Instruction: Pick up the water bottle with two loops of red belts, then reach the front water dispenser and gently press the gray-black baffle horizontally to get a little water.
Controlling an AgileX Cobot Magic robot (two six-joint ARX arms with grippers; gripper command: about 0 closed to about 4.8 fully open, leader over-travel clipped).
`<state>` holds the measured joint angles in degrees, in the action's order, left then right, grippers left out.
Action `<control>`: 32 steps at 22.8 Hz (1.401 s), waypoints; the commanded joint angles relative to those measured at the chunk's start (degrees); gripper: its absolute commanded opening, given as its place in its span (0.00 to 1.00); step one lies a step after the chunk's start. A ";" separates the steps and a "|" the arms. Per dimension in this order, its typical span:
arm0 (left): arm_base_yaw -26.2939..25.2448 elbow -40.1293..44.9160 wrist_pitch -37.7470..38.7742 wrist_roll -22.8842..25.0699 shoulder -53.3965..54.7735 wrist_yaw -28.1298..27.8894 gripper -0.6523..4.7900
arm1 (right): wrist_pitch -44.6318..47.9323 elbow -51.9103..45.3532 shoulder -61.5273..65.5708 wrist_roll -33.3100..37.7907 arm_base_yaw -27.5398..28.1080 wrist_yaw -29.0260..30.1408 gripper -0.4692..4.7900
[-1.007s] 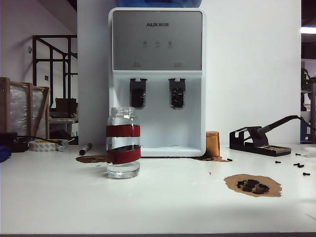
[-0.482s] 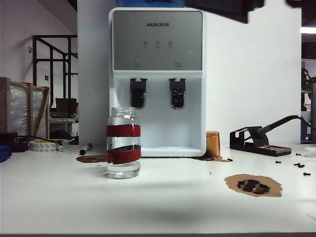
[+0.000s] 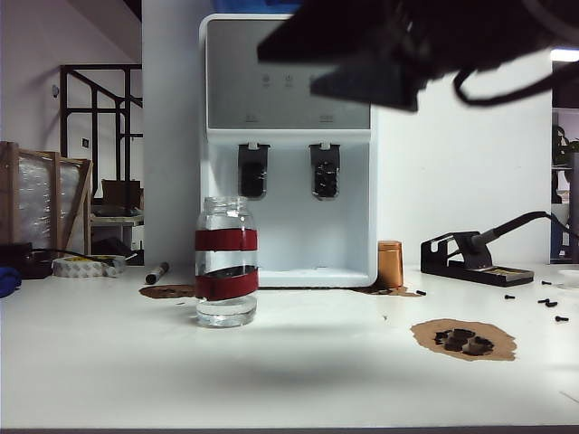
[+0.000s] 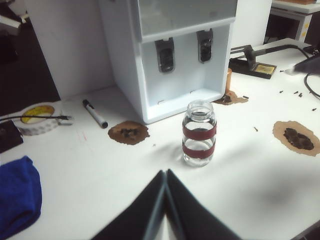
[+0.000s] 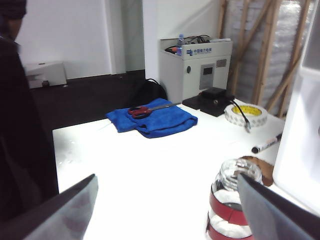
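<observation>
Water bottle (image 3: 225,262): upright on the table (image 3: 298,371), long axis vertical, in front of the water dispenser (image 3: 288,145), untouched.

Right end effector (image 5: 165,210): fingers spread wide, empty; the bottle stands between and beyond the fingertips, toward one finger. In the exterior view this arm hangs high above the bottle.

Left end effector (image 4: 165,182): fingers pressed together, empty, aimed toward the bottle but apart from it.

Judgement: right arm better placed to grasp.

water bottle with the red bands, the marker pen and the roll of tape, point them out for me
water bottle (image 4: 199,133), left wrist view, on the upper red band
marker pen (image 4: 95,113), left wrist view, mid barrel
roll of tape (image 4: 40,117), left wrist view, on its outer wall
</observation>
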<state>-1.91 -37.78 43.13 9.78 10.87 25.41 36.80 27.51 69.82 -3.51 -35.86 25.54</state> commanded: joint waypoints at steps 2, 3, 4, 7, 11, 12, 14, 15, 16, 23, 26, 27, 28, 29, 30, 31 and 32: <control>-0.02 -1.01 1.46 0.24 0.24 -0.42 0.11 | 10.21 0.28 8.20 2.29 -0.20 -0.04 1.00; -0.02 -1.03 1.95 0.24 0.24 -0.79 0.11 | 11.74 0.28 9.88 2.71 -0.20 -0.04 1.00; -0.04 -1.07 2.67 0.24 0.24 -0.79 0.11 | 13.20 0.28 11.98 3.08 -0.20 -0.11 1.00; -0.04 -1.27 3.58 0.02 0.24 -0.74 0.11 | 16.15 0.02 17.25 2.73 -0.20 -2.73 1.00; -0.04 -1.29 3.56 -1.51 0.24 -0.74 0.11 | 24.79 -0.11 25.62 2.86 -0.17 -3.69 1.00; -0.04 -1.29 3.56 -1.51 0.24 -0.74 0.11 | 29.22 -0.11 28.96 3.72 -0.20 -3.72 1.00; -0.04 -1.29 3.56 -1.51 0.24 -0.79 0.11 | 34.36 -0.09 33.18 5.99 -0.20 -4.44 1.00; -0.04 -1.29 3.54 -1.51 0.24 -0.79 0.11 | 35.98 -0.09 34.60 6.08 -0.20 -4.72 1.00; -0.04 -1.31 3.56 -1.51 0.24 -0.79 0.11 | 37.51 0.02 36.17 6.08 -0.20 -5.03 1.00; -0.07 -1.36 3.52 -1.51 0.22 -0.79 0.11 | 37.27 5.53 42.93 7.93 -0.20 -4.98 1.00; -0.07 -1.38 3.50 -1.51 0.22 -0.79 0.11 | 35.78 8.87 45.99 9.53 -0.17 -4.96 1.00; -0.07 -1.40 3.50 -1.49 0.22 -0.79 0.11 | 35.71 9.42 46.66 9.55 -0.20 -4.94 1.00; -0.09 -1.49 3.50 -1.49 0.22 -0.79 0.11 | 35.74 10.05 47.74 9.51 -0.20 -5.01 1.00; -0.09 -1.53 3.50 -1.49 0.22 -0.79 0.11 | 35.71 10.38 48.26 9.51 -0.17 -4.98 1.00; -0.07 -1.57 3.50 -1.49 0.22 -0.79 0.11 | 35.76 10.54 48.68 9.49 -0.17 -5.01 1.00; -0.09 -1.73 3.50 -1.49 0.22 -0.79 0.11 | 35.67 10.95 49.46 9.44 -0.17 -4.96 1.00; -0.09 -1.92 3.50 -1.49 0.22 -0.79 0.11 | 35.69 11.08 49.94 9.44 -0.17 -5.01 1.00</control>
<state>-1.96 -39.20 47.03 8.40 10.87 24.62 71.72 38.17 119.37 5.80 -35.86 20.60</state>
